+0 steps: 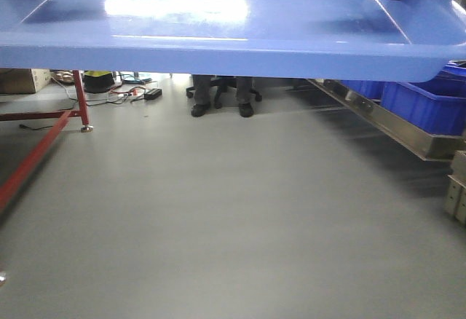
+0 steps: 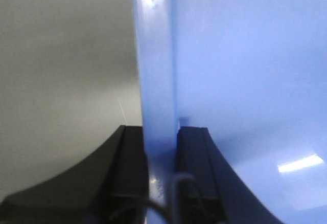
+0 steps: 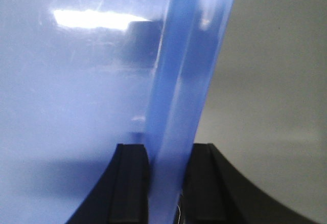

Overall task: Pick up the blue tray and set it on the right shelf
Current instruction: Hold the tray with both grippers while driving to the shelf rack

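Exterior front-facing view shows you the blue tray (image 1: 233, 49) off every surface, spanning the top of the frame above the bare floor (image 1: 218, 224) and roughly level. Your left gripper (image 2: 161, 132) is closed onto the tray's left rim, one finger outside the wall and one inside. Your right gripper (image 3: 166, 150) pinches the right rim the same way. The right shelf (image 1: 378, 119) lies ahead to the right, its steel front rail sitting lower in frame than the tray, with darker blue bins (image 1: 426, 104) behind that rail. You are in the carry, I judge. Swing both arms right as one. Hold the spacing between them fixed so neither rim slips or bows, and pick a spot clear of the bins before lowering.
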Robot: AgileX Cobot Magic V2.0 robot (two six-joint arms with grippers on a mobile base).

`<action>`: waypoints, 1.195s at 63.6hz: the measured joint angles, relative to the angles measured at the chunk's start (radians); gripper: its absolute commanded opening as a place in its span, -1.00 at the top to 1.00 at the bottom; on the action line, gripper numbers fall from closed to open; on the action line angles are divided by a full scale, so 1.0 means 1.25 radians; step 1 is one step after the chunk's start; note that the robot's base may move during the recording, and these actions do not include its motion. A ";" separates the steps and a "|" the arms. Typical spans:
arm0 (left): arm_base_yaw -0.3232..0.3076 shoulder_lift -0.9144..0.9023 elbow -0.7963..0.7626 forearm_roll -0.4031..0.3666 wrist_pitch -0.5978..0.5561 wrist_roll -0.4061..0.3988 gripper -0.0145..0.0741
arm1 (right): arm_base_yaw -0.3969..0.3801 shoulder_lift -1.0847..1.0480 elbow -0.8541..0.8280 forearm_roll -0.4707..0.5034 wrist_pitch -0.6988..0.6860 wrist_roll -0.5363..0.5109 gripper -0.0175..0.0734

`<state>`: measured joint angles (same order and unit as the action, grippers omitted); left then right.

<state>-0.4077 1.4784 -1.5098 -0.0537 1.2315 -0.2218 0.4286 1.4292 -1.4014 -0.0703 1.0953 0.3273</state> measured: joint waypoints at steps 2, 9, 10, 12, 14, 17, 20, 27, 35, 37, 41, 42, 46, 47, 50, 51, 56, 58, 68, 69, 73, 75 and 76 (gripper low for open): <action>0.000 0.000 0.000 0.000 0.000 0.000 0.78 | 0.000 0.000 0.000 0.000 0.000 0.000 0.49; 0.000 0.000 0.000 0.000 0.000 0.000 0.78 | 0.000 0.000 0.000 0.000 0.000 0.000 0.49; 0.000 0.000 0.000 0.000 0.000 0.000 0.78 | 0.000 0.000 0.000 0.000 0.000 0.000 0.49; 0.000 0.000 0.000 -0.002 0.000 0.000 0.78 | 0.000 0.000 0.000 0.000 0.000 0.000 0.49; 0.000 0.000 0.000 -0.003 0.000 0.000 0.78 | 0.000 0.000 0.000 0.000 0.000 0.000 0.49; 0.000 0.000 0.000 -0.005 0.000 0.000 0.78 | 0.000 0.000 0.000 0.000 0.000 0.000 0.49; 0.000 0.000 0.000 -0.007 0.000 0.000 0.78 | 0.000 0.000 0.000 -0.002 0.000 0.000 0.49; 0.000 0.000 0.000 -0.013 0.000 0.000 0.78 | 0.000 0.000 0.000 -0.002 0.000 0.000 0.49; 0.000 0.000 0.000 -0.015 0.001 0.000 0.78 | 0.000 0.000 0.000 -0.003 0.000 0.000 0.49; 0.000 0.000 0.000 -0.016 0.001 0.000 0.78 | 0.000 0.000 0.000 -0.003 0.000 0.000 0.49; 0.000 0.000 0.000 -0.016 0.001 0.000 0.78 | 0.000 0.000 0.000 -0.003 0.000 0.000 0.49; 0.000 0.000 0.000 -0.016 0.001 0.000 0.78 | 0.000 0.000 0.000 -0.004 0.000 0.000 0.49; 0.000 0.000 0.000 -0.018 0.001 0.000 0.78 | 0.000 0.000 0.000 -0.004 0.000 0.000 0.49; 0.000 0.000 0.000 -0.018 0.001 0.000 0.78 | 0.000 0.000 0.000 -0.004 0.000 0.000 0.49; 0.000 0.000 0.000 -0.021 0.002 0.000 0.78 | 0.000 0.000 0.000 -0.004 0.000 0.000 0.49; 0.000 0.000 0.000 -0.021 0.002 0.000 0.78 | 0.000 0.000 0.000 -0.004 0.000 0.000 0.49; 0.000 0.000 0.000 -0.027 0.002 0.000 0.78 | 0.000 0.000 0.000 -0.006 0.001 0.000 0.49; 0.000 0.000 0.000 -0.028 0.002 0.000 0.78 | 0.000 0.000 0.000 -0.006 0.001 0.000 0.49; 0.000 0.000 0.000 -0.029 0.004 0.000 0.78 | 0.000 0.000 0.000 -0.008 0.001 0.000 0.49; 0.000 0.000 0.000 -0.029 0.004 0.000 0.78 | 0.000 0.000 0.000 -0.008 0.001 0.000 0.49; 0.000 0.000 0.000 -0.029 0.004 0.000 0.78 | 0.000 0.000 0.000 -0.008 0.001 0.000 0.49; 0.000 0.000 0.000 -0.029 0.004 0.000 0.78 | 0.000 0.000 0.000 -0.008 0.001 0.000 0.49; 0.000 0.000 0.000 -0.029 0.004 0.000 0.78 | 0.000 0.000 0.000 -0.008 0.001 0.000 0.49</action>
<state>-0.4077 1.4778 -1.5098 -0.0905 1.2363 -0.2218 0.4286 1.4292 -1.4014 -0.0798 1.0971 0.3273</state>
